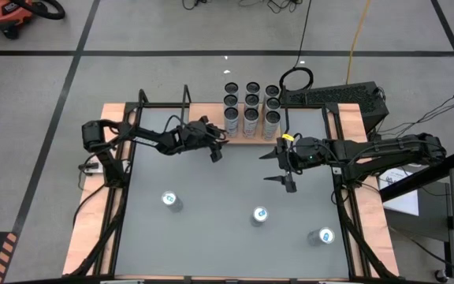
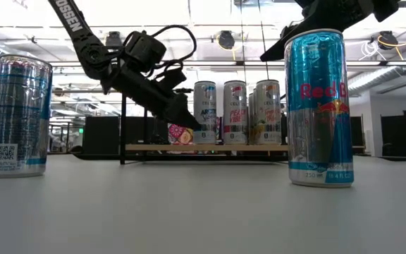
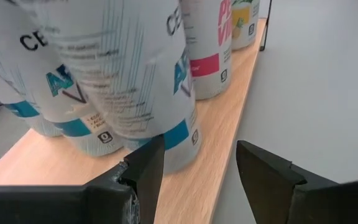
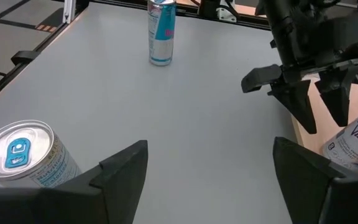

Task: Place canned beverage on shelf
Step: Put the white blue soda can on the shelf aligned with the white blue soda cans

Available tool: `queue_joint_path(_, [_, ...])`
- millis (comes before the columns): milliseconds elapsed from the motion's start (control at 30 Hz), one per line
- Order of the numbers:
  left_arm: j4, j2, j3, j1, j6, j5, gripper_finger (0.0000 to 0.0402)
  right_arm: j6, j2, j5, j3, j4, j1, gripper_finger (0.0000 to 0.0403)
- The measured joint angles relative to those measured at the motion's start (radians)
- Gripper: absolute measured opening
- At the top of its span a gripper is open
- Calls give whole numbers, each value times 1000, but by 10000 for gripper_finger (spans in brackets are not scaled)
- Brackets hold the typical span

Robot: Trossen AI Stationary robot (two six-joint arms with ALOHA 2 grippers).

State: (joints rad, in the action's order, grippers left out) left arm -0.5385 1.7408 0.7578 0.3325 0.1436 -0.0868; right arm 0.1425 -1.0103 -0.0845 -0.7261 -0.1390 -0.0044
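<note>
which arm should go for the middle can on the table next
Probably the right. The right gripper hangs open over the table, nearest the middle can, and holds nothing. The left gripper is open too, but up at the shelf by the stocked cans.

near can [image 2: 319,107]: "Red Bull", "250 ml" at foot | left can [image 2: 18,116]: QR code, small print unreadable | left arm [image 2: 72,25]: "...OSSEN" | shelf can [image 3: 120,74]: "CE...", "0" in box | pink-band can [image 3: 207,46]: "0" in box | can by shelf edge [image 4: 356,140]: "ARC...", "Vibe"
</note>
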Motion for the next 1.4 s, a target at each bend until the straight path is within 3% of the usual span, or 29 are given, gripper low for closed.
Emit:
queue_joint_path(533, [-1, 24, 0, 1, -8, -108, 198, -1, 0, 0, 0, -4, 0, 279])
queue_joint_path(767, [18, 24, 0, -58, -58, -92, 198, -10, 0, 2, 0, -11, 0, 279])
queue_joint_path(933, [-84, 24, 0, -96, -52, -44, 198, 12, 0, 4, 0, 3, 0, 279])
queue_joint_path(1400, [-108, 30, 0, -87, 17, -100, 198, 1, 0, 5, 0, 19, 0, 279])
